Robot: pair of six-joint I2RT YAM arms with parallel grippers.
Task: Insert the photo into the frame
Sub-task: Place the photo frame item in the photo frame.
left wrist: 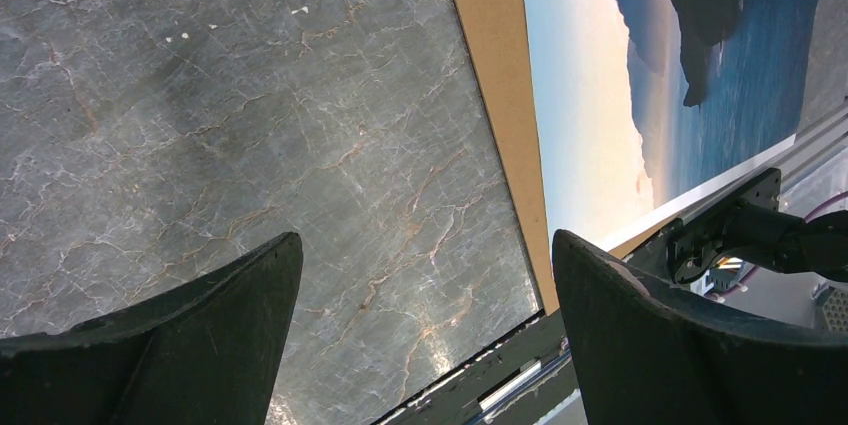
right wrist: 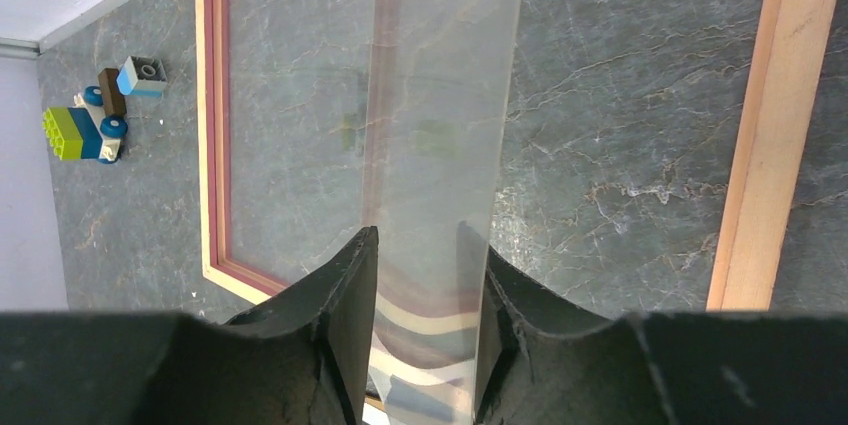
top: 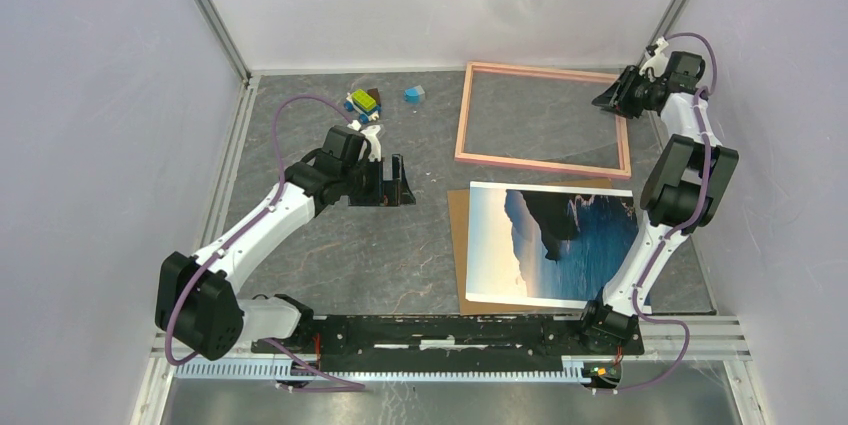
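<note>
The photo [top: 550,245], dark cliffs over blue sea, lies flat on a brown backing board [top: 458,235] at the near right. Both also show in the left wrist view, the photo [left wrist: 600,95] on the board [left wrist: 500,65]. The pink frame [top: 545,160] lies flat at the far middle-right, its rail [right wrist: 770,125] showing in the right wrist view. My right gripper [top: 610,97] is at the frame's far right corner. It [right wrist: 420,245] is partly open, letting go of a clear sheet [right wrist: 440,95], tilted up over the frame. My left gripper [top: 397,182] is open and empty [left wrist: 425,240] above bare table, left of the board.
Small toy blocks [top: 363,103] and a blue block [top: 414,94] lie at the far left-middle, left of the frame; they also show in the right wrist view [right wrist: 85,125]. White walls close in the table. The black arm rail [top: 450,330] runs along the near edge.
</note>
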